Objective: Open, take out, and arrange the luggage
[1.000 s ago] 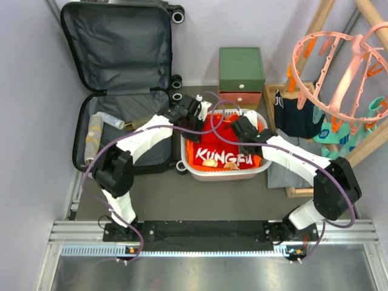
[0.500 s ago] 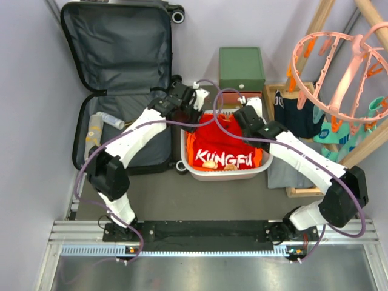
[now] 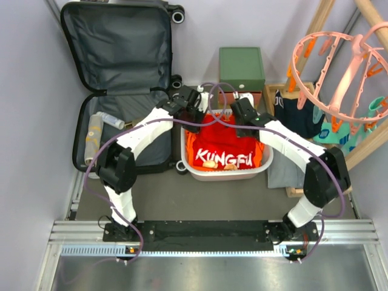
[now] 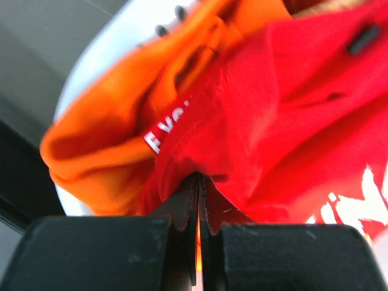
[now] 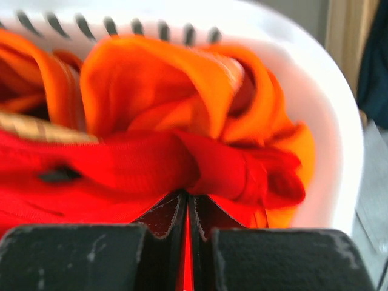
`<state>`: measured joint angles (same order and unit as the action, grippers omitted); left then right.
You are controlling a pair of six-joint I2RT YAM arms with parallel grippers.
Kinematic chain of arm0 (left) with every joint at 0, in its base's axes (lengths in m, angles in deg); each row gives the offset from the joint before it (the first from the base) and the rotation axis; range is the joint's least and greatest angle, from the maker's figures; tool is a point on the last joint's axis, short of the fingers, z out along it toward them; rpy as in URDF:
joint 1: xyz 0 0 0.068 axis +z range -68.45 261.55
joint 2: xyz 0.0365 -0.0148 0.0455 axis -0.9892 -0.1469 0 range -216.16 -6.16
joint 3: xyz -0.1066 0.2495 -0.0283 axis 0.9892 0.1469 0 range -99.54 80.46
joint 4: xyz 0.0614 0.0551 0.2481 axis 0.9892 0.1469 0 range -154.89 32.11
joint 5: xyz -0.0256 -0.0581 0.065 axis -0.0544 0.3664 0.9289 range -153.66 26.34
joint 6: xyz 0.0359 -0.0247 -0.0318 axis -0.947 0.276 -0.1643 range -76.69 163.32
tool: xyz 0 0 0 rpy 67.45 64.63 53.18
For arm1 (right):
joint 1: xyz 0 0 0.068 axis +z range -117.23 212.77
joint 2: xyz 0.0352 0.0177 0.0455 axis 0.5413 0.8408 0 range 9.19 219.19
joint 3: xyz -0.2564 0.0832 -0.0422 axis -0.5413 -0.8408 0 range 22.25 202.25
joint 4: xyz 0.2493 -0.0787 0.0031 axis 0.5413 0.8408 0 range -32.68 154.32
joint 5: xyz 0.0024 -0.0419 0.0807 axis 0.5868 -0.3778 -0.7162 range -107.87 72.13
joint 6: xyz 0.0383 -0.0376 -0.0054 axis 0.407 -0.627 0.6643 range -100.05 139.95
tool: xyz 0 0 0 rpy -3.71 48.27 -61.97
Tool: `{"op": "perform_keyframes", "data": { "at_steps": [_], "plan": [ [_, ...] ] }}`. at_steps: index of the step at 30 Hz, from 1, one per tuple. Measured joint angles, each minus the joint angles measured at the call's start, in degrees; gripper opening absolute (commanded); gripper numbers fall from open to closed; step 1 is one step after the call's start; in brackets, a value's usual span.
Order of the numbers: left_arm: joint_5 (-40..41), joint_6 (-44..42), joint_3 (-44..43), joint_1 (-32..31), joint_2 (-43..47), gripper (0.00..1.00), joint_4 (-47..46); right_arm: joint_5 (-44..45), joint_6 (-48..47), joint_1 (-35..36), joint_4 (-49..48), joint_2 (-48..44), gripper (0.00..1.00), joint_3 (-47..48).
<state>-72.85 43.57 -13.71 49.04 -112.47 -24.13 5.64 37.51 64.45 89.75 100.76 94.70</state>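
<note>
The left gripper (image 4: 199,182) and the right gripper (image 5: 185,200) are each clamped on a fold of the red shirt (image 3: 225,142). Its long axis runs straight between them (inside the white basket (image 3: 225,176)). The luggage (image 3: 118,57) lies open just to the left of the left gripper, the nearer one.

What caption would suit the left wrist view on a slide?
Left gripper pinching the red shirt beside orange cloth in the white basket.
</note>
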Motion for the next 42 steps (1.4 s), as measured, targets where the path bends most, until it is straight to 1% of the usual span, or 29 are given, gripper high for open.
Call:
{"op": "perform_keyframes", "data": {
  "at_steps": [4,7,10,15,16,17,18,19,20,21,22,23,24,28,29,31,32,35,38,41,42],
  "plan": [
    [6.1,1.4,0.0,-0.4,-1.3,0.00,-2.5,-0.3,-1.0,-0.5,-1.4,4.4,0.00,2.7],
    [10.8,1.4,0.0,-1.0,-2.8,0.00,-4.8,-0.3,-1.0,-1.0,-3.0,6.3,0.00,2.7],
    [13.6,1.3,0.0,-1.0,-4.1,0.00,-7.1,-0.9,-1.0,-2.3,-4.6,7.2,0.00,2.7],
    [16.0,0.5,-0.1,-1.0,-4.8,0.01,-8.8,-2.0,-2.0,-4.3,-6.0,7.6,0.00,2.7],
    [16.1,0.4,-0.2,-1.0,-4.8,0.02,-8.8,-2.1,-2.3,-4.4,-6.0,7.6,0.00,2.7],
    [16.0,0.2,-0.3,-1.0,-4.8,0.05,-8.7,-2.2,-2.9,-4.5,-6.0,7.6,0.00,2.8],
    [15.8,0.1,-0.4,-1.0,-4.8,0.07,-8.6,-2.3,-3.5,-4.4,-5.8,7.6,0.02,3.0],
    [15.6,-0.2,-0.6,-1.0,-4.8,0.09,-8.3,-2.4,-4.1,-4.4,-5.7,7.6,0.09,3.2],
    [15.5,-0.3,-0.9,-0.9,-4.8,0.14,-7.9,-2.4,-4.6,-4.4,-5.2,7.6,0.14,3.7],
    [15.1,-0.4,-1.6,-0.9,-4.8,0.26,-7.0,-2.3,-5.0,-4.4,-5.0,7.5,0.19,4.0],
    [14.8,-0.6,-2.2,-0.7,-4.8,0.32,-6.3,-2.1,-5.5,-4.0,-4.7,7.3,0.27,4.3],
    [14.3,-0.6,-3.1,-0.5,-4.7,0.38,-5.2,-1.5,-6.2,-3.5,-4.3,6.7,0.31,4.6],
    [13.8,-0.7,-3.9,-0.3,-4.5,0.52,-4.4,-1.0,-6.5,-3.2,-4.1,6.1,0.37,4.7],
    [11.0,-0.6,-5.0,1.2,-1.2,0.69,-2.2,0.8,-8.4,0.7,-3.0,2.7,0.50,6.6],
    [10.6,-0.8,-5.1,1.9,0.2,0.70,-1.7,1.0,-8.6,2.1,-2.9,1.7,0.52,7.4],
    [10.2,-0.7,-5.4,4.7,2.7,0.72,-1.1,0.8,-8.9,4.7,-3.0,-0.1,0.54,9.0],
    [9.8,-0.8,-5.6,7.2,4.0,0.72,-0.8,0.6,-9.0,5.7,-3.1,-0.9,0.55,9.6],
    [10.6,-0.7,-6.3,16.9,6.6,0.73,-0.2,0.0,-8.9,7.8,-3.5,-2.6,0.56,10.6],
    [14.0,-1.5,-5.8,28.6,7.2,0.74,0.0,-0.1,-8.9,8.5,-3.5,-3.0,0.57,10.8],
    [18.8,-3.5,-2.7,36.9,7.0,0.74,0.4,-0.2,-8.8,8.7,-2.7,-2.9,0.57,10.8],
    [20.3,-4.2,-1.6,38.5,6.8,0.74,0.5,-0.2,-8.8,8.7,-2.6,-2.9,0.57,10.8]
  ]
}}
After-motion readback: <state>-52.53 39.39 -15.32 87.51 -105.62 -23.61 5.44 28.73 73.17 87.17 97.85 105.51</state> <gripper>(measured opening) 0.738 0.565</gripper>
